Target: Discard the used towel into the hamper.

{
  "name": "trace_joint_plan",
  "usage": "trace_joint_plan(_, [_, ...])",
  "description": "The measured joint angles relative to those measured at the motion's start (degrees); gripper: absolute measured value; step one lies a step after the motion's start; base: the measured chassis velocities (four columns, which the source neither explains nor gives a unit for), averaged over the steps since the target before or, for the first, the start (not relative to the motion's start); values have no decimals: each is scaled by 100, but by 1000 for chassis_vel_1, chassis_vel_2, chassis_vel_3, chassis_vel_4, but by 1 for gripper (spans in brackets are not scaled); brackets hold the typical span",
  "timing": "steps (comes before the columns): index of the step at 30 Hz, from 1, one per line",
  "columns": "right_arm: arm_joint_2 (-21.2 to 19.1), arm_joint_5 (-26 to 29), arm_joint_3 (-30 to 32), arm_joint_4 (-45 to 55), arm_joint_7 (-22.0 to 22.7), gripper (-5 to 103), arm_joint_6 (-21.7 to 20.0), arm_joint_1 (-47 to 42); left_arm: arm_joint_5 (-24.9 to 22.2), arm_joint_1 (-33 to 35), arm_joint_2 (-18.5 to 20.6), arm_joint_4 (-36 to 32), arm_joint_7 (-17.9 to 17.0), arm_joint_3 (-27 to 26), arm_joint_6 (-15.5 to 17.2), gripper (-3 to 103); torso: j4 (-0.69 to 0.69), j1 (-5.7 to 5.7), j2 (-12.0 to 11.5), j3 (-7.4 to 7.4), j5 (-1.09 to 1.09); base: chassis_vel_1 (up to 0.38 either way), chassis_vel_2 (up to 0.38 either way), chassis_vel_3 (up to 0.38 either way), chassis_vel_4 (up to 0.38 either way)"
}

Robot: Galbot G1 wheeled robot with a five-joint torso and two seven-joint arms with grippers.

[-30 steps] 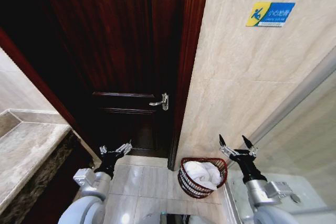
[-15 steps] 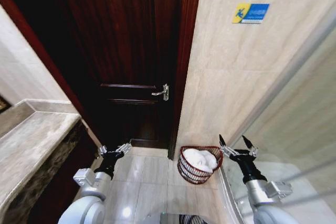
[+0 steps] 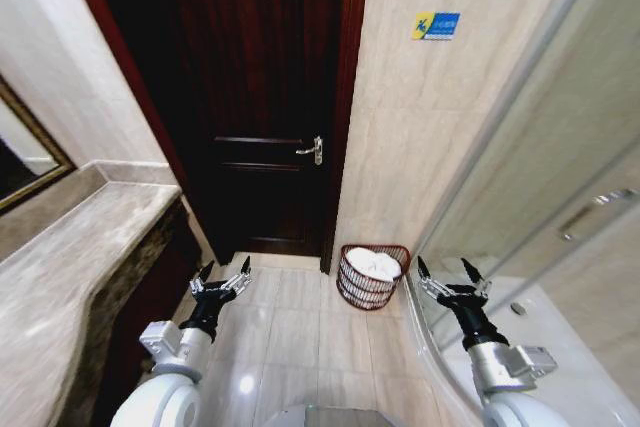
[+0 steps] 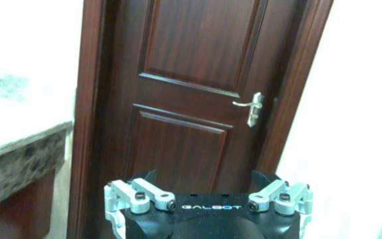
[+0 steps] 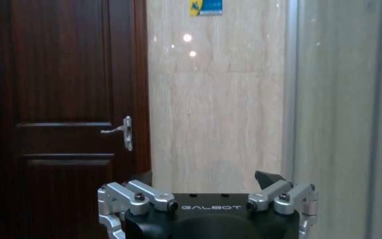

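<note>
Head view: upright hamper [image 3: 372, 276] mouth-up holding white towel [image 3: 374, 264], both end effectors [image 3: 222, 280] [image 3: 447, 279] spread, empty.

Small dark reddish-brown hamper [image 3: 372, 276] of open-weave wire, rounded and tapering toward the base, ringed by horizontal bands. Upright on the pale tiled floor [image 3: 300, 337], open mouth facing up. Set against the beige tiled wall [image 3: 420, 147], just beside the dark wooden door frame [image 3: 345, 117], near the corner where the wall meets the glass shower panel [image 3: 520, 177]. Inside, a white towel [image 3: 375, 264], crumpled and bunched, heaped up to about rim level and visible through the wire sides. Well ahead of both tools, nearer the right one [image 3: 449, 276] than the left [image 3: 221, 277], touched by neither.
</note>
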Motion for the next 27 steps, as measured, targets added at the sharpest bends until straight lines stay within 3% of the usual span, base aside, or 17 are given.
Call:
trace_joint_plan(1, [0, 0, -1, -2, 0, 100, 0, 1, 0, 2, -1, -1, 0, 0, 0, 97, 4, -1, -1, 0, 19, 371, -290, -349, 325])
trace_joint_plan(4, [0, 0, 0, -2, 0, 100, -1, 0, 0, 1, 0, -1, 1, 1, 0, 97, 0, -3, 0, -2, 16, 355, -286, -326, 288])
trace_joint_plan(5, [0, 0, -1, -1, 0, 100, 0, 0, 0, 2, 0, 0, 0, 0, 0, 97, 5, -4, 0, -3, 6, 156, -276, -177, 244])
trace_joint_plan(7, [0, 0, -2, -1, 0, 100, -1, 1, 0, 3, 0, 0, 0, -2, 0, 97, 7, -4, 0, -3, 8, 127, -4, -177, 152])
trace_joint_plan(10, [0, 0, 0, -2, 0, 100, -1, 0, 0, -1, 0, 0, 0, 1, 0, 97, -2, -3, -3, -2, 15, 43, -84, -119, 81])
trace_joint_plan(19, [0, 0, -2, -2, 0, 100, -1, 4, 0, -2, 0, 0, 0, 1, 0, 97, 3, 9, -10, 1, 13, 3, -24, -3, 14])
trace_joint_plan(27, [0, 0, -1, -2, 0, 100, -1, 2, 0, -1, 0, 0, 0, 1, 0, 97, 1, -1, -8, -2, 15, 169, -168, -191, 174])
